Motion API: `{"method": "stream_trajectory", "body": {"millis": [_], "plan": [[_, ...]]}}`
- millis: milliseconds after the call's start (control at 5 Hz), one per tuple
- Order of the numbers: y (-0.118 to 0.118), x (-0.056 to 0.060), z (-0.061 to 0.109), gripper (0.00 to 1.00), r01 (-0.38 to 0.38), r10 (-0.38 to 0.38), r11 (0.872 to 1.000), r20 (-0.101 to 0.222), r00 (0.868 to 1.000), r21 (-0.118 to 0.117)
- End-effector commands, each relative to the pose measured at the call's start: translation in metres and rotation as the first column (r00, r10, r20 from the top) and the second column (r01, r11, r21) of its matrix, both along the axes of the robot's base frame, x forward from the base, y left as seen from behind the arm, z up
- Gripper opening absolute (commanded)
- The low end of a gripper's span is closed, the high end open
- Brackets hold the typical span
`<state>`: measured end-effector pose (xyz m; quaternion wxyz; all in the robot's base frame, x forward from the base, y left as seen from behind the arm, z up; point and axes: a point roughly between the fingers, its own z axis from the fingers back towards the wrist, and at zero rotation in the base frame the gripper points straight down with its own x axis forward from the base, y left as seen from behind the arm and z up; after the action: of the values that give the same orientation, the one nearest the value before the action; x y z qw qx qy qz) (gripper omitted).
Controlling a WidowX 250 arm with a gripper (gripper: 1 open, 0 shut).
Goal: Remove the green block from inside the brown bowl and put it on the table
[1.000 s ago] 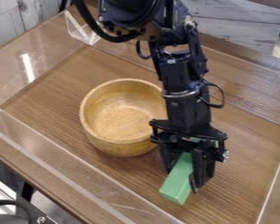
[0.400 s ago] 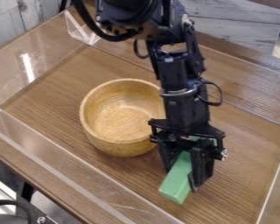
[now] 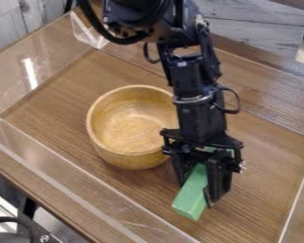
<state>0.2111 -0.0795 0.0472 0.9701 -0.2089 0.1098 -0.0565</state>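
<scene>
The green block (image 3: 192, 202) is a solid, smooth-looking rectangular bar of plain green, its visible end pointing toward seven o'clock and its other end passing under the pincer. It lies outside the bowl, at about four to five o'clock from the bowl's centre, low over or upon the table; the view does not settle whether its underside touches the surface. The brown bowl (image 3: 126, 126) is round and light brown, with a thick, curved rim and shallow, rounded sides that enclose a smooth, paler interior. The table (image 3: 85, 180) presents a flat, medium-brown surface with fine wood grain running obliquely across it. A clear wall (image 3: 68, 190) borders the table toward seven o'clock, its edge forming a pale, straight line. Beyond the table, toward one o'clock, lies a greyish, streaked, wood-like surface (image 3: 262, 31).

No brand, label or writing can be read at this scale.

The arm (image 3: 180, 57) is black, jointed and angular, with cables looping near twelve o'clock. It enters at the upper edge, descends just beside the bowl on its three o'clock side, and points downward toward five o'clock. The pincer (image 3: 203, 189) is clamped on the green block, its dark fingers covering the upper part of the bar.
</scene>
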Motion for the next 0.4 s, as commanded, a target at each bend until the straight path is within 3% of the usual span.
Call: {"method": "stream_trajectory", "body": {"millis": [0,200], "plan": [[0.0012,0.0138,0.0124,0.0,-0.009,0.01,1.0,0.059,0.998,-0.014],[0.0015,0.014,0.0127,0.0,-0.01,0.011,1.0,0.058,0.998,-0.018]]}}
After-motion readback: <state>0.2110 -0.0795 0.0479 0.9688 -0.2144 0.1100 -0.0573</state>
